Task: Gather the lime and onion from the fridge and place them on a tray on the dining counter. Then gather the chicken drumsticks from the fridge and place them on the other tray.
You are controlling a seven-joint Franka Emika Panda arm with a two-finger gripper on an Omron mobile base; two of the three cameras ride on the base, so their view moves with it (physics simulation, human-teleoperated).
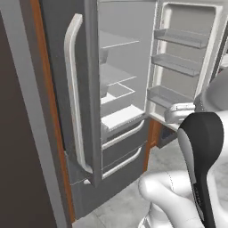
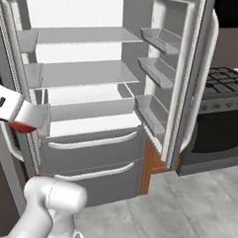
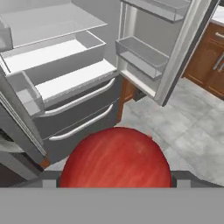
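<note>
The onion (image 3: 116, 157), a dark-red ball, sat nearest the hand camera, gripped between the wide-set jaws of the gripper (image 2: 23, 120), which hung in front of the fridge (image 2: 90, 144) near its left edge, outside the white shelves. Both doors stood open. By the look of it the carry step was in hand; next, the base would need to drive to the dining counter's tray.

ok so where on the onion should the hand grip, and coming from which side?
Across the widest middle of the onion, one finger on each side. It is a smooth round ball, so any side works, but an off-centre pinch would likely squeeze it out. The hand holds it that way now, centred between the fingers.
</note>
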